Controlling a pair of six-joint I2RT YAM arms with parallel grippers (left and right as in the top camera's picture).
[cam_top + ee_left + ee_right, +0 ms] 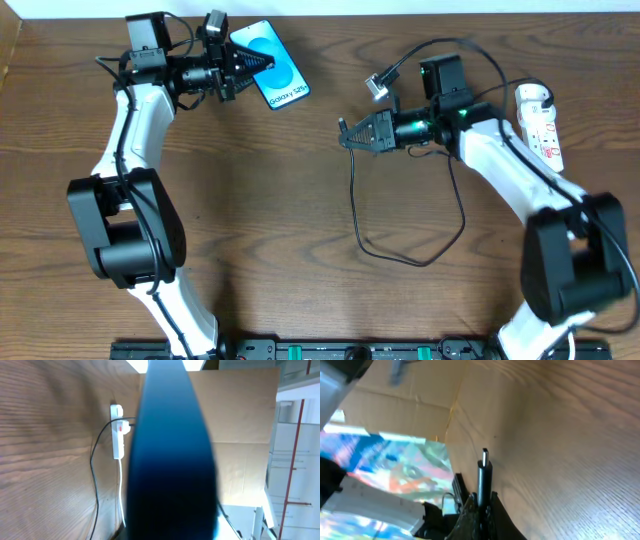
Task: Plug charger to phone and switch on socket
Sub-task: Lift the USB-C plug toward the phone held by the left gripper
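Observation:
My left gripper is shut on the phone, a blue-screened handset with "Galaxy" text, and holds it at the far left-centre of the table. In the left wrist view the phone fills the middle as a dark blue slab and hides the fingers. My right gripper is shut on the charger's black plug tip, which sticks out past the fingers and points toward the far edge of the table. The black cable loops down over the table. The white socket lies at the far right; it also shows in the left wrist view.
A silvery camera with its cable is mounted near the right arm's wrist. The socket's white cord and a black cable run along the wooden table. Cardboard stands beyond the table edge.

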